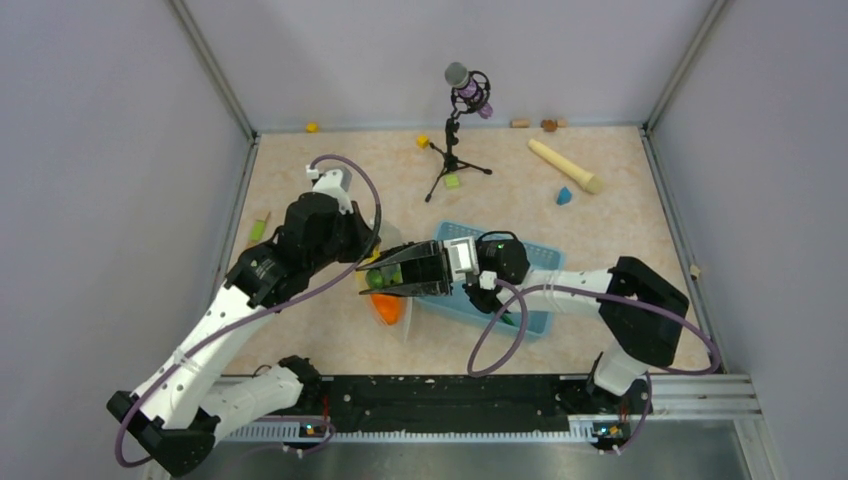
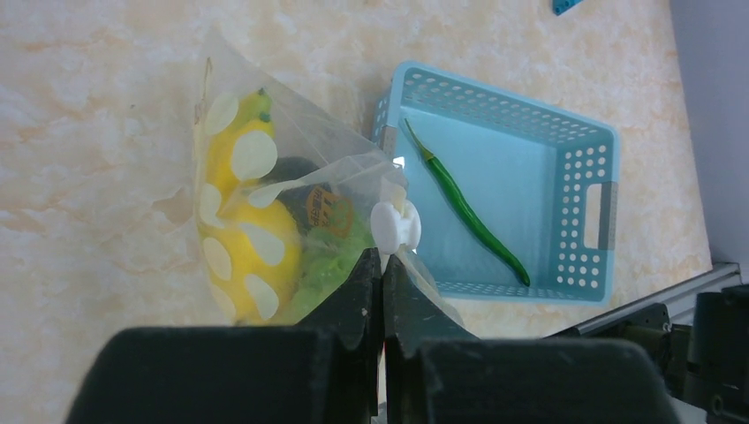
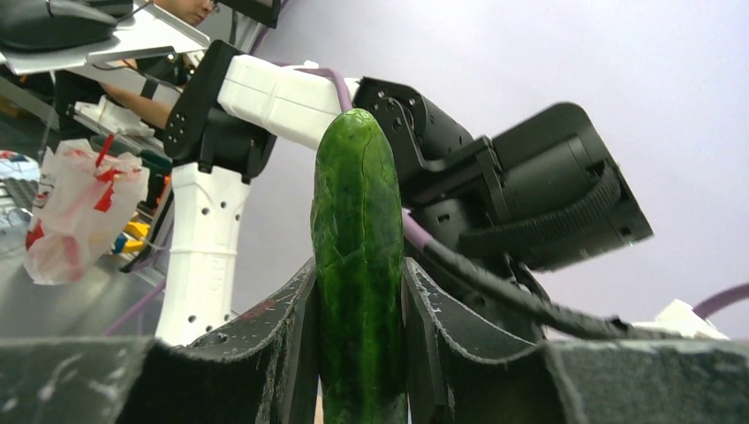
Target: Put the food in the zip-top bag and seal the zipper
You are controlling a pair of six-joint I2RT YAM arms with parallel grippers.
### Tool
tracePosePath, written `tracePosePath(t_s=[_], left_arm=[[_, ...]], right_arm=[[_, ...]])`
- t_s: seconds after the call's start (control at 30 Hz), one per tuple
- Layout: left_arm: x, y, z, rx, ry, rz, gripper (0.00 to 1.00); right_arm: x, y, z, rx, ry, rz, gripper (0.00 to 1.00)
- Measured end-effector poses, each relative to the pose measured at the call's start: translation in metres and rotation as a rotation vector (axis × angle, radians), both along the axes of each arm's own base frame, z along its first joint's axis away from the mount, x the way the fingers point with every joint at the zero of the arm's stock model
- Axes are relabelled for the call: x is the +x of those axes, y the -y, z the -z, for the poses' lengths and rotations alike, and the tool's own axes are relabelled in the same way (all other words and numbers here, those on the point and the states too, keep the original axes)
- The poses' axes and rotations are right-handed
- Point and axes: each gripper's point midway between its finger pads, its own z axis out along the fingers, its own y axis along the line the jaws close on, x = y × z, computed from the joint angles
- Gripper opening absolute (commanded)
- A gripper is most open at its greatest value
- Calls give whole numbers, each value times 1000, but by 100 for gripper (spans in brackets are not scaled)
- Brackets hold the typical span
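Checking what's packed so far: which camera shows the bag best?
Left wrist: the bag is in clear view, yellow fruit inside, left gripper pinching its edge. From above, the arms hide most of it. Right wrist shows none of it, only a gripped cucumber.

Black-and-white arms (image 1: pixel 205 335) trail looping purple cables (image 1: pixel 350 159).

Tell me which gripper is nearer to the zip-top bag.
Left. The left gripper is clamped on the zip-top bag's edge. The right gripper holds the cucumber above the bag; contact there cannot be told.
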Motion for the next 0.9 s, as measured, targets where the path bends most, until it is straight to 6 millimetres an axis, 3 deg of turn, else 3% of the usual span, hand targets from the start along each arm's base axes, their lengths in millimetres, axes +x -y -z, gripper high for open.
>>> tracePosePath(t_s=[0.1,0.3,0.6,0.9], left_arm=[[-8,2,-6,-25,11,33,0],[-15,9,-3,-35,-7,95,0],[-16,3,-2,-37,-3,81,0],[-14,-4,5,-8,-1,61,0]], right_arm=[[3,-3,7,-1,17,13,12],[19,-24,40,-64,-3,17,12],[35,-18,49,-83,42,28,15],[41,-18,64,-109,78,28,29]])
